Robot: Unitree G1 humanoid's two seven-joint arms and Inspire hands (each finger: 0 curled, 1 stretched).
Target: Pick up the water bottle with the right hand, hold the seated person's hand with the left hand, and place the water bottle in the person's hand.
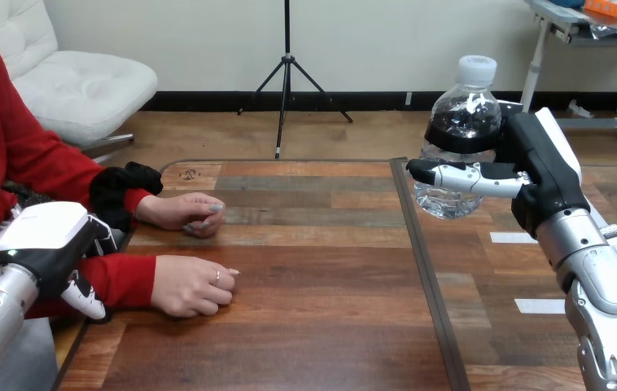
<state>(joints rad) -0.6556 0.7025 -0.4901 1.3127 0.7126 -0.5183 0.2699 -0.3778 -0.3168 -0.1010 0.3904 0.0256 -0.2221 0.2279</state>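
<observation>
Presently, the right hand [537,167] is wrapping the water bottle [464,102] at its midsection, upper right; the thin plastic is likely light, slippery and crushable. The left hand [49,244] is sitting by the person's sleeve [130,277], lower left, its grip indeterminate.

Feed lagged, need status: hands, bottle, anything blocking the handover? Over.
Right hand shut on water bottle, raised above table. Left hand at person's near sleeve, grip unclear. Person's near hand knuckles-up on table.

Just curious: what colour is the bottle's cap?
White cap on the water bottle, clearest in the head view.
</observation>
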